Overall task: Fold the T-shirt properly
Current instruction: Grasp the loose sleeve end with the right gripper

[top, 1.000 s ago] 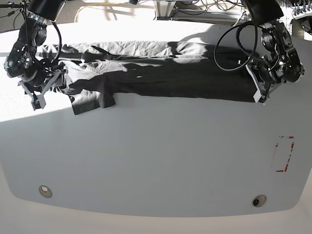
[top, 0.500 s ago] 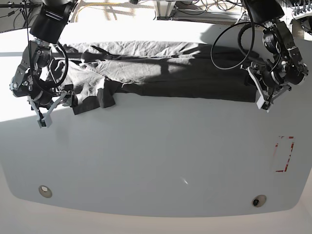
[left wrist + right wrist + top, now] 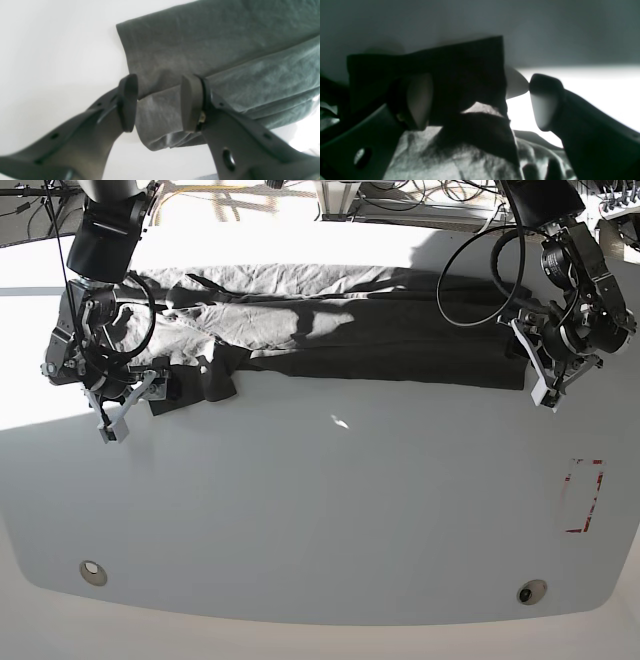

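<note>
Base view overhead, far; both wrist views close, sharing T-shirt.

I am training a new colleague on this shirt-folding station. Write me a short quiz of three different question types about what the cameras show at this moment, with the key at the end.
1. True or false: the T-shirt lies stretched along the far side of the white table.
2. Multiple choice: in the base view, the red rectangular mark on the table is near
A. the left gripper
B. the right gripper
C. the shirt's middle
3. Short answer: in the right wrist view, is any cloth clamped between the right gripper's fingers?

Key:
1. True.
2. A.
3. No; the jaws stand wide apart, and the dark cloth lies beyond them.
</note>
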Action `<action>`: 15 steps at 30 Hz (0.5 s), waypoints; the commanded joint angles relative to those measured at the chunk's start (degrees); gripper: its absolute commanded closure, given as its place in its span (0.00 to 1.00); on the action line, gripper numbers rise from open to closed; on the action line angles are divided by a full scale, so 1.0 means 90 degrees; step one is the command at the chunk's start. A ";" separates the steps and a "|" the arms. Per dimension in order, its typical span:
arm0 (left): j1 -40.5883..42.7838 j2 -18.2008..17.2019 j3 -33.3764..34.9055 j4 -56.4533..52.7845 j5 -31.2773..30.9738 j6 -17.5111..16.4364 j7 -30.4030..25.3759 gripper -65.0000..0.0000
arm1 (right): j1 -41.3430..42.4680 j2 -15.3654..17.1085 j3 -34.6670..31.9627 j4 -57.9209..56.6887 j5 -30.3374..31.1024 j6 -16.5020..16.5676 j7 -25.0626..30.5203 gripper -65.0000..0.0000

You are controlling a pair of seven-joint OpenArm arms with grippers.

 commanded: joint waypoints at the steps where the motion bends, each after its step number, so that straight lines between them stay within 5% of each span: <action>1: -0.0063 -0.0094 -0.0168 0.0132 -0.0022 -0.0009 -0.0018 0.62 | 0.0088 0.0011 -0.0134 0.0119 0.0102 0.0005 0.0041 0.13; 10: -0.0043 -0.0094 -0.0207 0.0122 -0.0022 -0.0009 -0.0018 0.62 | -0.0245 -0.0282 -0.0447 0.0588 0.0072 -0.0005 0.0041 0.16; 12: -0.0043 -0.0094 -0.0207 0.0122 -0.0022 -0.0009 -0.0018 0.62 | -0.0245 -0.0302 -0.0457 0.0588 0.0072 -0.0005 0.0051 0.25; 15: -0.0043 -0.0094 -0.0207 0.0122 -0.0022 -0.0009 -0.0018 0.62 | -0.0245 -0.0302 -0.0457 0.0559 0.0063 0.0005 0.0100 0.55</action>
